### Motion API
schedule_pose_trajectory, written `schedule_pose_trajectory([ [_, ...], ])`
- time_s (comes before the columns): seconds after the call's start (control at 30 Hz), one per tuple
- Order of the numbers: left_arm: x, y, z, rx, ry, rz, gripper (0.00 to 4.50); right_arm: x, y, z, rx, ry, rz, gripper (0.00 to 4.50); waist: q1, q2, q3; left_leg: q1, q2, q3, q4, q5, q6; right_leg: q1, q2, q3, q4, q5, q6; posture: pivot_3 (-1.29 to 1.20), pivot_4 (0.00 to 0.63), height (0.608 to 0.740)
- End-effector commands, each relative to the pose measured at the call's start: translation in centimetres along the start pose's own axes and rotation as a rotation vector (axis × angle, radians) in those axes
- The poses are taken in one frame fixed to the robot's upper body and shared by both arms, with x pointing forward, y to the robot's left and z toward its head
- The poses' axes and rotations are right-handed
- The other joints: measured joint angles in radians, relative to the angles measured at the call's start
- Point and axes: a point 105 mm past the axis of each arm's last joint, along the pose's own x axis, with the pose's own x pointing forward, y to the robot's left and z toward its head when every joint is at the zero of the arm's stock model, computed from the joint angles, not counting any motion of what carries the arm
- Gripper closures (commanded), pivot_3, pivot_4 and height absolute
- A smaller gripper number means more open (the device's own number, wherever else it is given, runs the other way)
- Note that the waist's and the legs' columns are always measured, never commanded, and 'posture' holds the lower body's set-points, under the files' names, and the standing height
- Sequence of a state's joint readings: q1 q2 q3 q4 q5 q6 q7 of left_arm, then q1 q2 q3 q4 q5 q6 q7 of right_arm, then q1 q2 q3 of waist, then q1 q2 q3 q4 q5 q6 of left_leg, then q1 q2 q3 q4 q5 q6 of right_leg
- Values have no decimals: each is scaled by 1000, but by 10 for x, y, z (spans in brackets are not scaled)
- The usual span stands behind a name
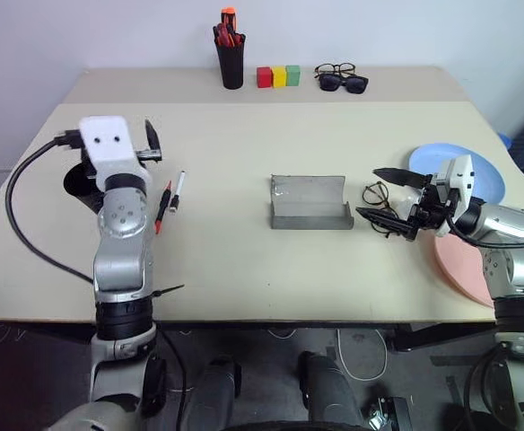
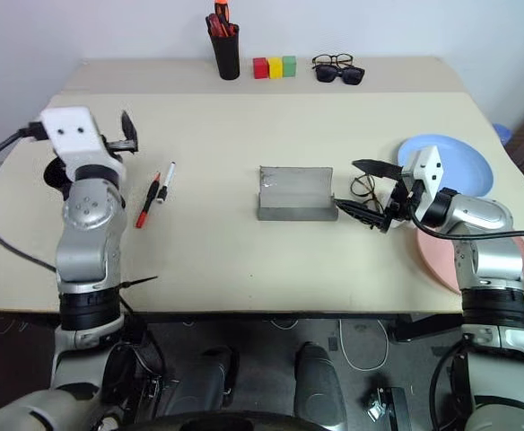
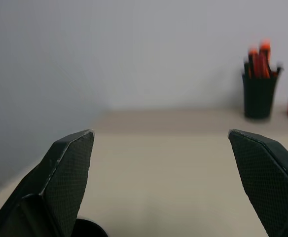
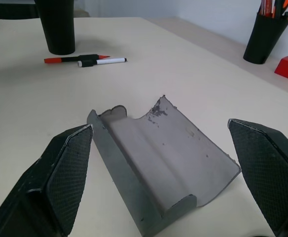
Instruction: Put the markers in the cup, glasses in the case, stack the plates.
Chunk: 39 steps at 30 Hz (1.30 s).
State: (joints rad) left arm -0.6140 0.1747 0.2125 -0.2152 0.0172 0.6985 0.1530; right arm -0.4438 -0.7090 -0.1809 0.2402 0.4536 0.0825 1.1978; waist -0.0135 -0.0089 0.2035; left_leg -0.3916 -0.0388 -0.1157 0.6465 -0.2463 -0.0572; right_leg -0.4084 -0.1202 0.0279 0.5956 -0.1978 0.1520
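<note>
- The left gripper hangs raised above the table with its two black fingers spread wide and nothing between them; the wrist view shows bare tabletop between the tips.
- The black cup stands just beneath and behind that hand, mostly hidden by the arm from above. I cannot see into it, so I cannot tell whether anything is inside.
- The markers lie just to the right of the left hand, side by side and nearly touching: the red marker nearer the arm, the white marker beside it. Both are flat on the table, so this part looks undone.
- The case lies mid-table, open and empty, well to the right of the left hand and just ahead of the right gripper's tips.
- The right gripper points toward the case, jaws wide apart, gripping nothing. The glasses lie on the table below its raised fingers, not yet in the case.
- The blue plate and pink plate sit by the right forearm, side by side rather than stacked.
- By my reckoning all three jobs remain.
- At the far edge stand a pen holder, three coloured blocks and two more pairs of spectacles, one of them dark-lensed, well out of the way. Nothing blocks either hand.
</note>
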Motion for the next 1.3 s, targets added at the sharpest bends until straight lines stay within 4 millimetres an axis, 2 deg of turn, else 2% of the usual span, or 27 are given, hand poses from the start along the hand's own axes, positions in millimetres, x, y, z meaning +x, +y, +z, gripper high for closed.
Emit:
schedule_pose_trajectory([
  [0.03, 3, -7, -9, -34, 243, -62, 46, -10, -6, 14, -56, -28, -45, 0, -2, 0, 0, 0, 0, 0, 0, 0, 0, 0, 0, 0, 0, -1, 2, 0, 150, 740],
  [0.17, 4, -17, -6, 29, 347, -194, 46, -15, -6, 12, -55, -27, -68, 0, -12, 0, 0, 0, 0, 0, -2, 0, 0, -1, 0, 0, 0, -2, 3, 0, 150, 740],
  [0.33, 1, -12, -19, 53, 477, -212, 46, -18, -5, 10, -53, -26, -84, 0, -21, 0, 0, 0, 0, 0, -1, 0, 0, -1, 0, 0, 1, -1, 2, 0, 150, 740],
  [0.53, -16, -6, -47, 86, 684, -255, 46, -19, -5, 8, -54, -21, -95, 0, -28, 0, 0, 1, 0, 0, -1, 0, 0, -1, 0, 0, 1, -1, 2, 0, 150, 740],
  [0.87, -20, 17, -78, 58, 863, -157, 46, -17, -3, 4, -50, -31, -102, 0, -28, 0, 0, 1, 0, 0, -1, 0, -1, -1, 0, 0, 1, -1, 2, 0, 150, 740],
  [1.07, -23, 11, -91, 13, 925, -169, 46, -19, -4, 6, -52, -29, -106, 0, -28, 0, 0, 1, 0, 0, -1, 0, -1, -1, 0, 0, 1, -1, 1, 0, 150, 740],
  [1.1, -25, 9, -95, 7, 941, -176, 556, -20, -4, 6, -53, -28, -106, 0, -27, 0, 0, 1, 0, 0, -1, 0, -1, -1, 0, 0, 1, -1, 1, 0, 150, 740],
  [1.13, -27, 6, -99, -11, 954, -182, 819, -20, -4, 6, -54, -26, -106, 0, -27, 0, 0, 1, 0, 0, -1, 0, -1, -1, 0, 0, 1, -1, 1, 0, 150, 740],
  [1.3, -32, -1, -107, -31, 974, -193, 3416, -22, -4, 8, -58, -22, -108, 0, -30, 1, -1, 2, 0, 0, -1, 0, -1, 0, 0, 0, 1, -1, 2, 0, 150, 740],
])
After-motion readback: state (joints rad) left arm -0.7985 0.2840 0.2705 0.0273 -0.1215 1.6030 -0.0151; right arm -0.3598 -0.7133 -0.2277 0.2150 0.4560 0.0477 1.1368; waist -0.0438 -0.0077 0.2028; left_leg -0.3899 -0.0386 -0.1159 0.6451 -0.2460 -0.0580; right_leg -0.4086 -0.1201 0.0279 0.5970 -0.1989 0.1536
